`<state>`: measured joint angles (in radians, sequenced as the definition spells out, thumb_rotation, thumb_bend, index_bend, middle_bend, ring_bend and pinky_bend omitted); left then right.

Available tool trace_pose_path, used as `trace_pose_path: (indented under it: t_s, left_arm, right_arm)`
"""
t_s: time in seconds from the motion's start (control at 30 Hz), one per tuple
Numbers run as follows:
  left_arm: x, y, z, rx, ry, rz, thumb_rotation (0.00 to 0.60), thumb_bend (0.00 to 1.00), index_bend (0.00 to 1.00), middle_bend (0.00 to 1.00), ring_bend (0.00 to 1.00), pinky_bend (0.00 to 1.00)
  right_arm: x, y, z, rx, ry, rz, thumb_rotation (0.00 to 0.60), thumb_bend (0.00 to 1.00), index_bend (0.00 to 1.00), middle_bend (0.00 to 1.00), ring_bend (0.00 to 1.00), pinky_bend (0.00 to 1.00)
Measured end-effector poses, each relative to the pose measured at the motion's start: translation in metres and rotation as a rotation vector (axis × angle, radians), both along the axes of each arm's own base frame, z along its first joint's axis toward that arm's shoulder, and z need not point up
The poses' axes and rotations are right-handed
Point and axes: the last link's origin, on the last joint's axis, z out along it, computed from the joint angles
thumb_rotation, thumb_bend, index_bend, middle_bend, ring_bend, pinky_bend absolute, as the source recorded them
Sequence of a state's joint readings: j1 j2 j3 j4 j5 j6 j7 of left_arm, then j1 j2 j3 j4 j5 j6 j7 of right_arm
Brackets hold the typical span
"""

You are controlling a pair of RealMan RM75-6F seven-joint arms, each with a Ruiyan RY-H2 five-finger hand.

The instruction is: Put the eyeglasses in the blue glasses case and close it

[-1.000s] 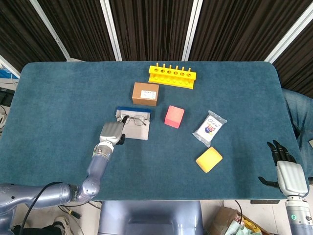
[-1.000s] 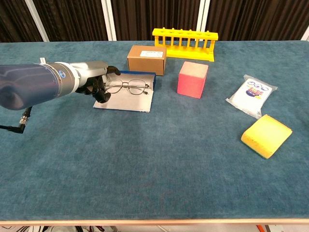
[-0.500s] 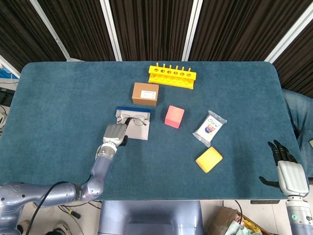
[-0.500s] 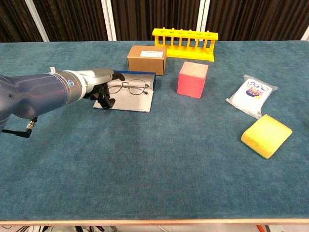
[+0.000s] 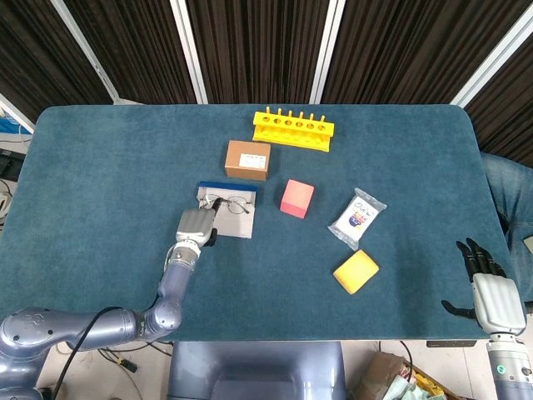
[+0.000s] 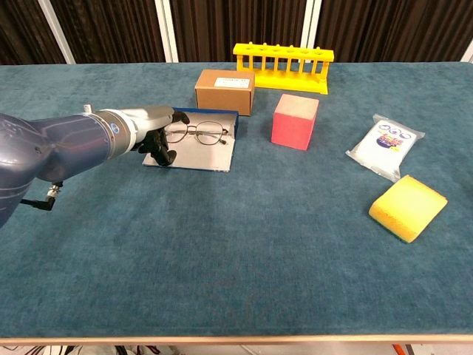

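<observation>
Now the left hand has crept onto the open blue glasses case's left edge, fingers curled, apparently gripping nothing. Eyeglasses already lie inside; lid closing remains. Right hand idle, fingers spread.

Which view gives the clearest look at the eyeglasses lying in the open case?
The chest view: the eyeglasses appear large, with both round lenses and the frame distinct against the grey lining of the blue glasses case. In the head view they are small and thin, though their place in the case is clear.
</observation>
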<state>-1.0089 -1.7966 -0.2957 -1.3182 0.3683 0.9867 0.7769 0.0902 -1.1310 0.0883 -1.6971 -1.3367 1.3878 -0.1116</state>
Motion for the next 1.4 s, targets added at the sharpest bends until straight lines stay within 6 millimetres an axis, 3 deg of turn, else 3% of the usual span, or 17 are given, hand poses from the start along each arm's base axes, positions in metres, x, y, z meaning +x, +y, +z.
trace_pose_path:
  t_s: [1.4]
  left_arm:
    - [0.001,0.009,-0.015,0.023,0.058,-0.006,0.6,0.55,0.0,0.88,0.84,0.9]
  right_arm:
    - [-0.001,0.0,0.0,-0.005,-0.004,-0.009,0.6,0.15,0.01,0.0,0.1,0.22]
